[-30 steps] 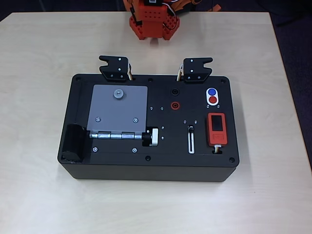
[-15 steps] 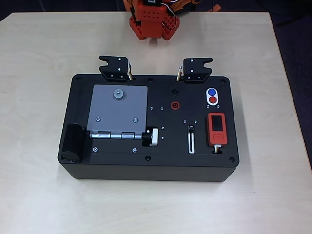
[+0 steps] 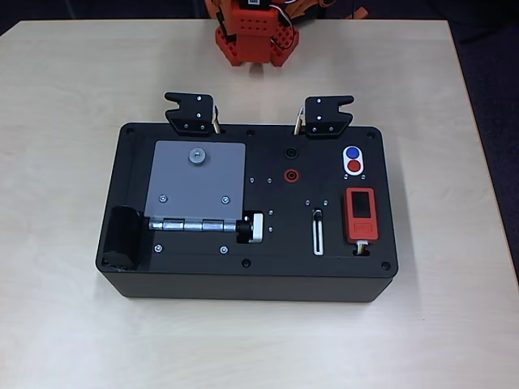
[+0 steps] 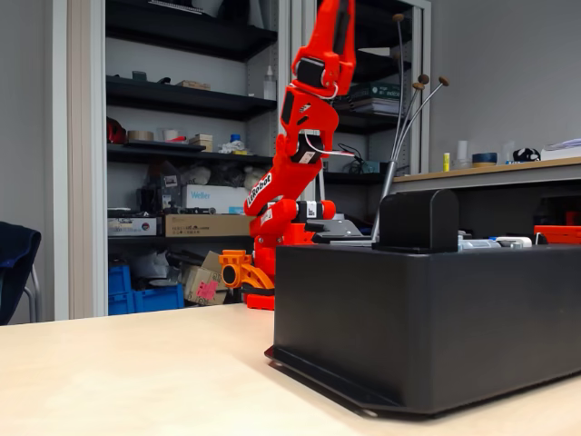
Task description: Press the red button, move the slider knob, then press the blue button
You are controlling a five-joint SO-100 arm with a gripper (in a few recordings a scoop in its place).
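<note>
A black box (image 3: 195, 275) lies in the middle of the table. Near its top right, a white oval holds the blue button (image 3: 352, 152) and, just below it, the red button (image 3: 353, 166). The slider knob (image 3: 318, 215) sits at the upper end of its white-outlined slot (image 3: 318, 235), left of a red device. The orange arm's base (image 3: 253, 32) stands at the table's far edge. In the fixed view the arm (image 4: 304, 118) rises steeply behind the box (image 4: 427, 318) and leaves the frame at the top.
On the box are a red device with a black screen (image 3: 361, 214), a grey hinged plate (image 3: 197, 178), a white-and-black handle (image 3: 252, 228), a red socket (image 3: 289, 173) and a black socket (image 3: 289, 152). Two black latches (image 3: 191, 112) (image 3: 326, 114) stick up at its far edge.
</note>
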